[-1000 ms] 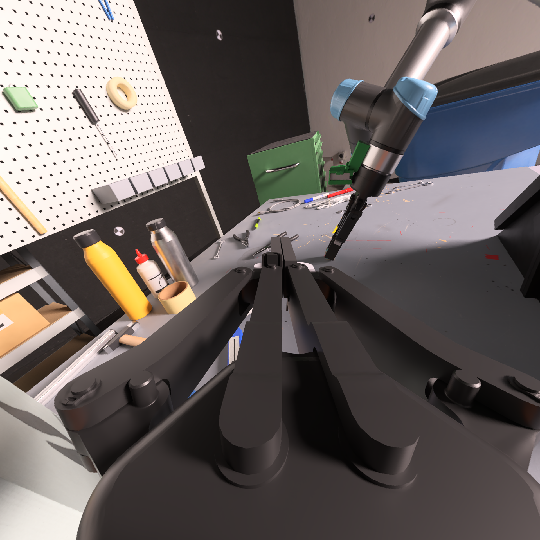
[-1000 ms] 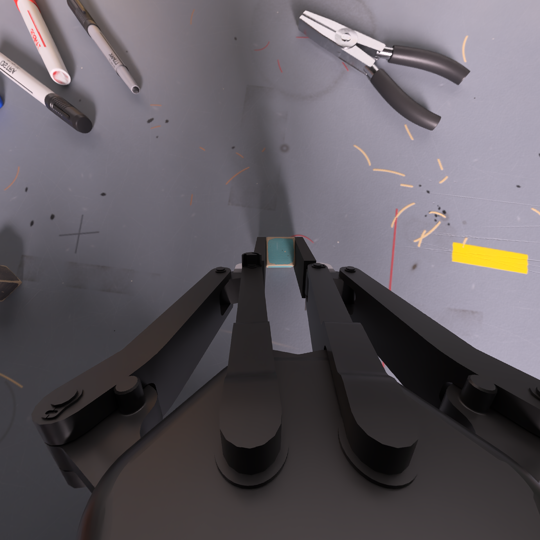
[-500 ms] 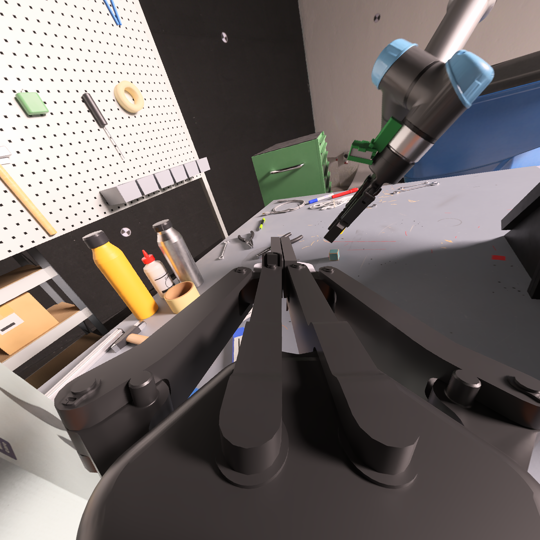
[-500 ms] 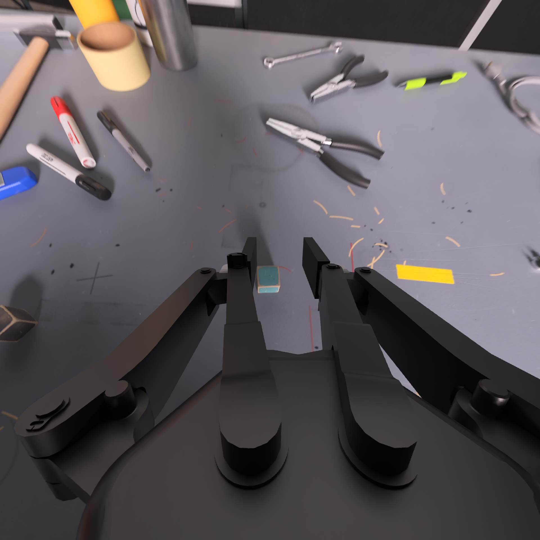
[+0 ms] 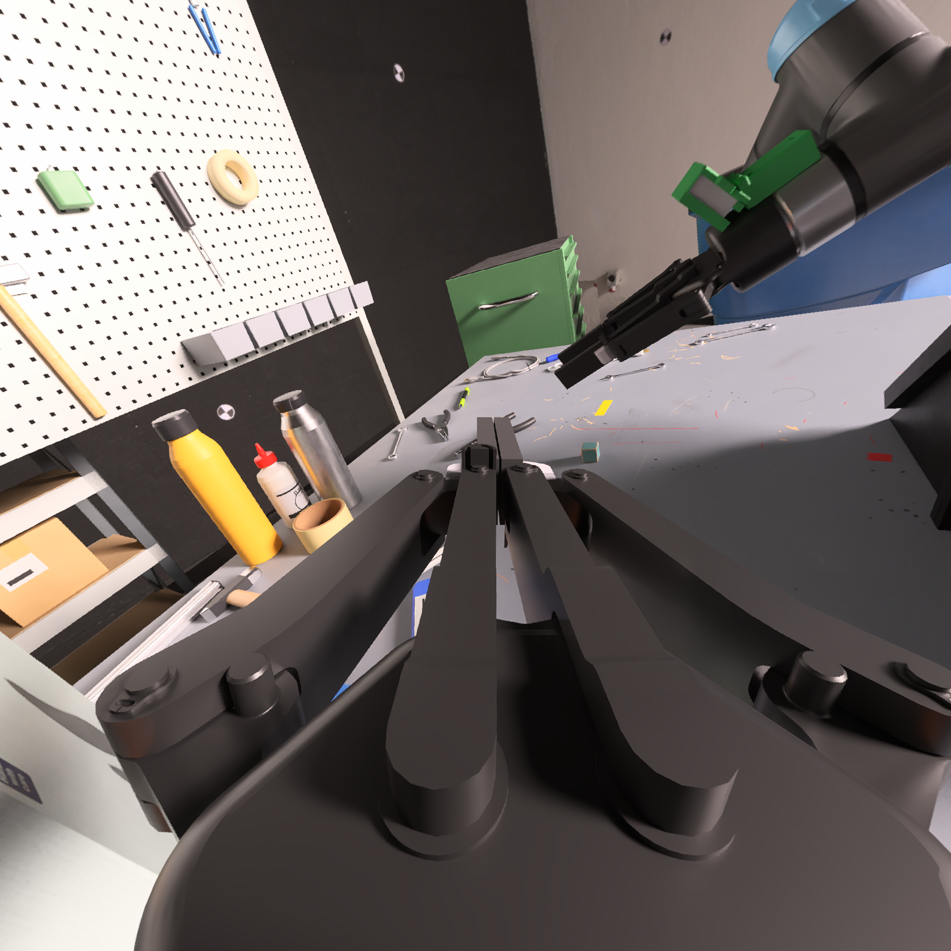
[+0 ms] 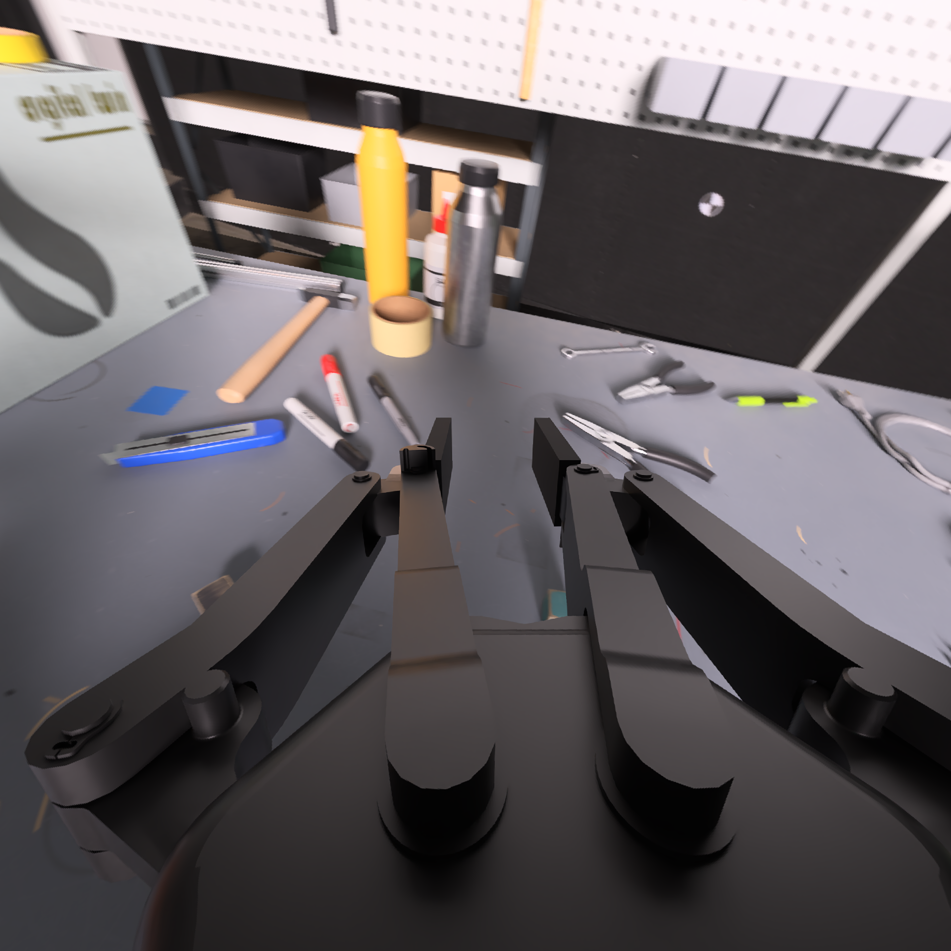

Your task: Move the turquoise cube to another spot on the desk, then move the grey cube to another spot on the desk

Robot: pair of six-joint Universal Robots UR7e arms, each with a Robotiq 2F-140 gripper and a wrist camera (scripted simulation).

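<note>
Left gripper point(image 5: 494, 437) clenched on nothing, fingertips pressed together low over the grey worktop point(image 5: 720, 514); turquoise cube point(image 5: 590, 452) resting free on the worktop just right of those tips — also glimpsed low between the right gripper's links point(image 6: 557, 604); right gripper point(image 6: 491, 447) released, jaws spread, raised above the worktop and well apart from the cube; grey cube point(image 6: 212, 592) in shadow at lower left; farther off, pliers point(image 6: 633, 450), markers point(image 6: 337, 393), blue utility knife point(image 6: 198, 442), yellow bottle point(image 6: 383, 206).
</note>
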